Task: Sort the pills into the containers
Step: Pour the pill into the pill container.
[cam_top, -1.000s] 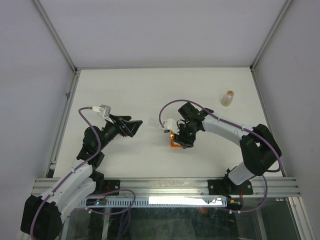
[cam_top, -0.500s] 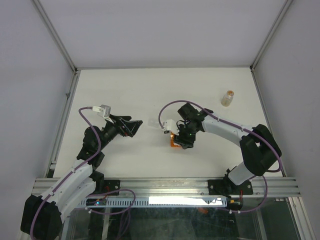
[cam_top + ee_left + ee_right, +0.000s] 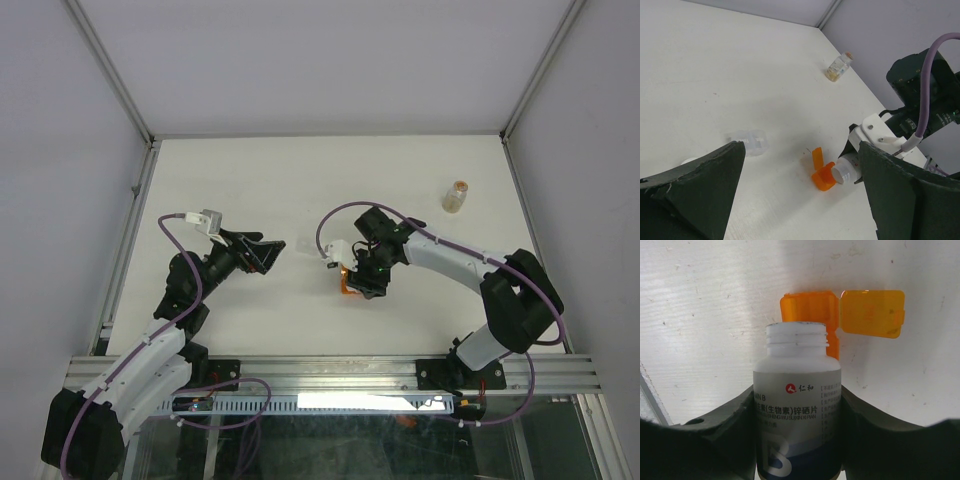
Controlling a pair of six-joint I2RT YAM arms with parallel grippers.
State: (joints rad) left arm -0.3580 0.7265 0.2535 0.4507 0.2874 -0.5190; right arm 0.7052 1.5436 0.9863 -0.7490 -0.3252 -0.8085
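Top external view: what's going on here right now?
The right end effector grips an uncapped white bottle, tipped with its mouth at a small orange container whose flip lid lies open on the table. The left end effector hangs open and empty. A small clear vial stands near the far right edge.

right claw (image 3: 360, 279), white bottle (image 3: 797, 390), holding still

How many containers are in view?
4: a white plastic bottle in the right fingers, an orange flip-lid box at its mouth, a tan-topped clear vial far right, a clear plastic vial lying near the left fingers. More may be hidden.
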